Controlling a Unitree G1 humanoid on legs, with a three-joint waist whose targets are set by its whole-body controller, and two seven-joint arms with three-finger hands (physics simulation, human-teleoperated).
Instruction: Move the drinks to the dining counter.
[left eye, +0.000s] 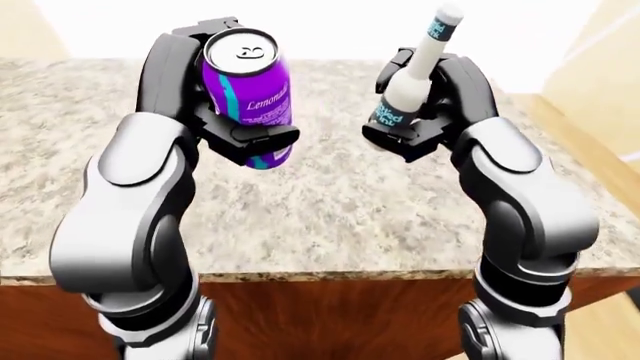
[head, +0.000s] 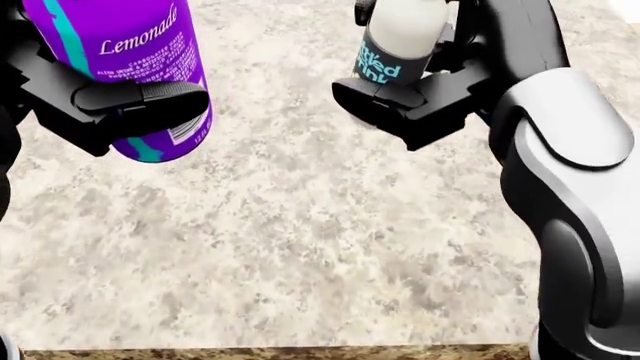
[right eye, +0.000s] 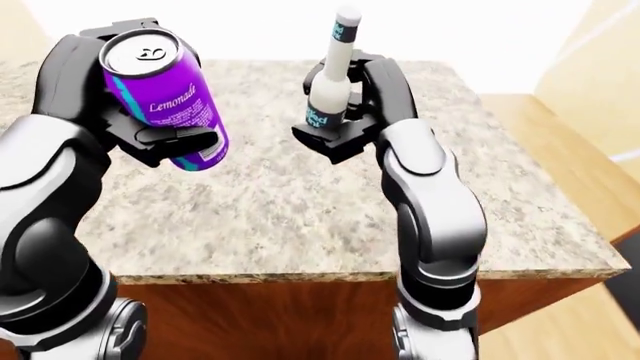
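Left robot hand (left eye: 250, 139) grips the purple lemonade can (left eye: 247, 79); right robot hand (left eye: 405, 139) grips the white bottle (left eye: 412, 71). Both drinks hang above the granite worktop (left eye: 330, 210), apparently tilted. Level each, lower until seated, then release.

Wood-panelled counter side (right eye: 300, 315), tan wooden floor (right eye: 560, 142), pale wall (left eye: 330, 30)

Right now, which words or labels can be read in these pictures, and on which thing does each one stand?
"Lemonade": white script on the purple can, held in the left hand.
Small white print under it on the can: too small to read.
Teal lettering on the bottle in the right hand: partly hidden by fingers, not readable.
Lettering on the bottle's neck: too small.
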